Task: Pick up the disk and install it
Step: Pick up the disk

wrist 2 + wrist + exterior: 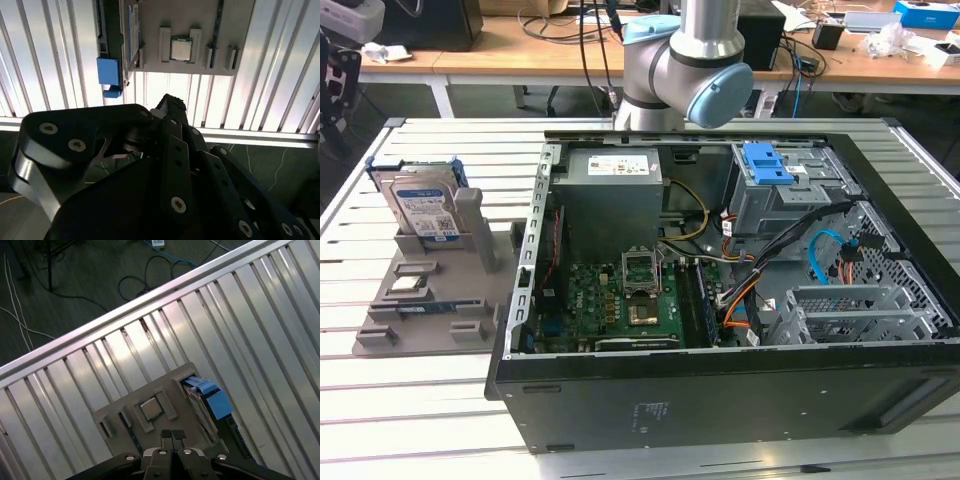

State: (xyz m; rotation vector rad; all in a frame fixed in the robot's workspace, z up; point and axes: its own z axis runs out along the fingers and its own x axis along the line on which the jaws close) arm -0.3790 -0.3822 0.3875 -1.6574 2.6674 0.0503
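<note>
Claw (172,436), in both wrist views: my two black fingers are pressed tip to tip, with no gap and nothing held. It hangs above the ribbed aluminium table (380,400), well up and away from the flat grey plastic parts holder (420,300), and touches nothing.

Task's thing: the silver-metal rectangular disk (425,205), with a white-and-blue label and blue plastic carrier rails. It stands on edge in a slot at the holder's far end, near the table's edge on the exterior view's left. It is well apart from the open black computer case (720,400). In the first wrist view I see it edge-on, beside a small square silver processor chip (150,409) lying flat in the same holder.

Handling, as I judge it:
- The disk is stiff and dense for its size, so it will not flex in a grip.
- Its bare metal faces look smooth and may slide under light pressure.
- It is sensitive to knocks, so it should not be dropped or struck against the slot walls.

Where to hold: the upper part stands free of the slot. I judge the best hold to be a pinch across the two broad faces near the middle of that exposed edge, which would keep it from swinging.
</note>
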